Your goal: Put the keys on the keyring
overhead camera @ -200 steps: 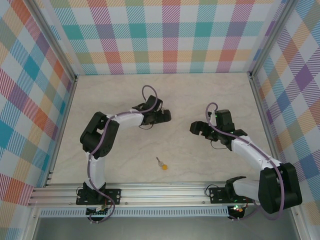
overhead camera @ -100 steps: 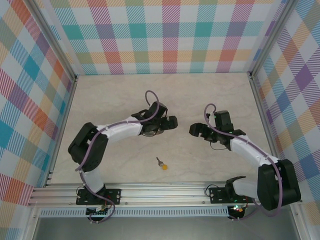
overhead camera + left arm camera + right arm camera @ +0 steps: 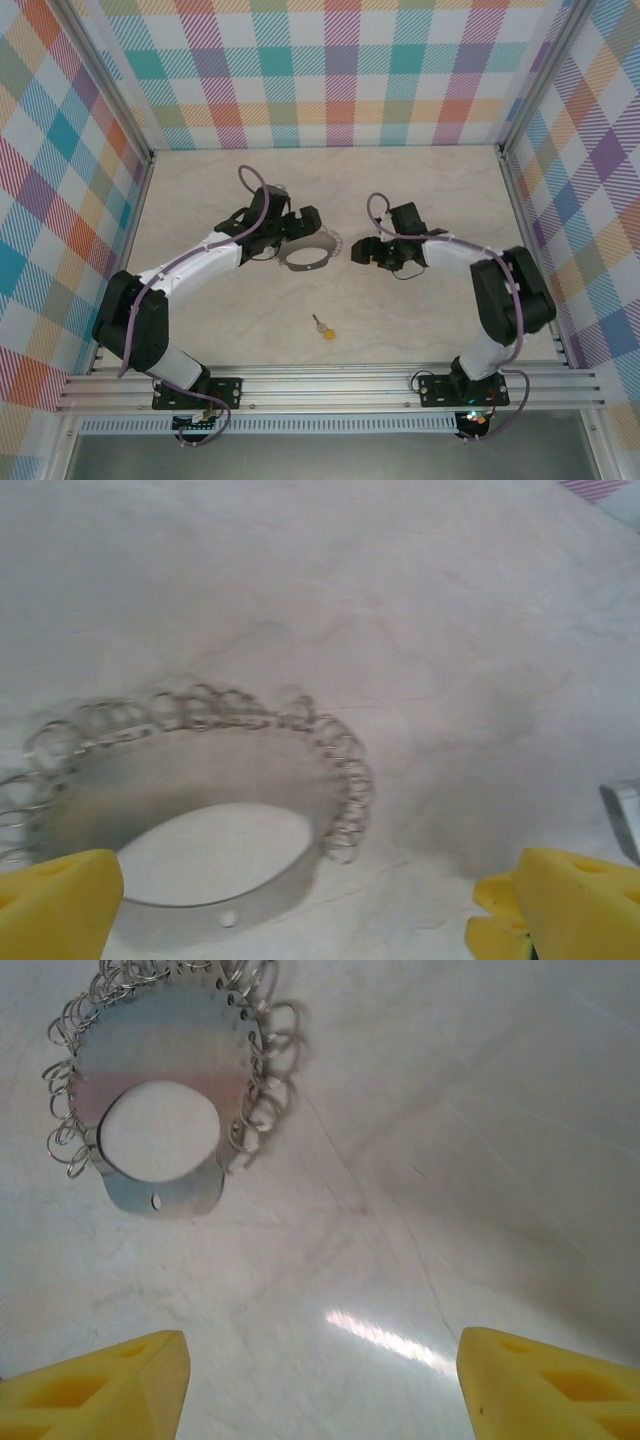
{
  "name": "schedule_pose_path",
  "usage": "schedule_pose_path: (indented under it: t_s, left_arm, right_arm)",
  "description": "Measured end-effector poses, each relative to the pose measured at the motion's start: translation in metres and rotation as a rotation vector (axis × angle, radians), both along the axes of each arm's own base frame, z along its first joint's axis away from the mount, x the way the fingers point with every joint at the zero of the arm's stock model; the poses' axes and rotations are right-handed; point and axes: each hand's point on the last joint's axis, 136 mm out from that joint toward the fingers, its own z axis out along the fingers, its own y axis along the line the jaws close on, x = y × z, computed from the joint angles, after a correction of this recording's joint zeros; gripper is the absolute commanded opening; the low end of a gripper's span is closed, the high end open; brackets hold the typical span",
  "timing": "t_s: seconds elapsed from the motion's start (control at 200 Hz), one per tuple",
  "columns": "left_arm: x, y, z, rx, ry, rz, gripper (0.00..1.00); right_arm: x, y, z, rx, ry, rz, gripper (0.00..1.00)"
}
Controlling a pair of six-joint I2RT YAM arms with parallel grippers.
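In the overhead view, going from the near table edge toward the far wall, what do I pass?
key → keyring → left gripper; the right gripper sits level with the keyring, so it is left unplaced.

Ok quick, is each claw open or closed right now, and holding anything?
Left claw: open, holding nothing.
Right claw: open, holding nothing.
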Motion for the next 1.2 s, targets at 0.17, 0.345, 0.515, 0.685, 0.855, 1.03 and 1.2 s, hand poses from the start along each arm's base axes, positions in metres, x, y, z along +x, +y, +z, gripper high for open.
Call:
schedule_pose_path:
  t_s: [0.17, 0.345, 0.515, 0.685, 0.855, 1.03, 1.2]
  left_arm:
    - [-0.003, 0.024, -0.019, 0.008, 0.048, 0.035, 1.00]
    - [-0.003, 0.034, -0.018, -0.009, 0.047, 0.038, 1.00]
    - [-0.005, 0.042, -0.023, -0.016, 0.063, 0.043, 1.00]
    - [-0.007, 0.045, -0.029, -0.023, 0.077, 0.043, 1.00]
    - [-0.006, 0.043, -0.029, -0.037, 0.070, 0.034, 1.00]
    - [-0.009, 0.044, -0.034, -0.034, 0.081, 0.034, 1.00]
    - [-0.013, 0.045, -0.038, -0.040, 0.082, 0.029, 1.00]
  right_arm:
    - [0.014, 0.025, -0.019, -0.003, 0.033, 0.034, 0.69]
    - [0.027, 0.049, -0.018, 0.005, 0.030, 0.057, 0.67]
    - [0.032, 0.063, -0.018, 0.010, 0.035, 0.071, 0.66]
    - [0.037, 0.074, -0.015, 0.025, 0.034, 0.077, 0.65]
    - [0.044, 0.087, -0.004, 0.059, 0.020, 0.091, 0.65]
    - [0.056, 0.096, 0.013, 0.090, -0.018, 0.093, 0.65]
    - [0.048, 0.084, 0.017, 0.055, -0.044, 0.083, 0.63]
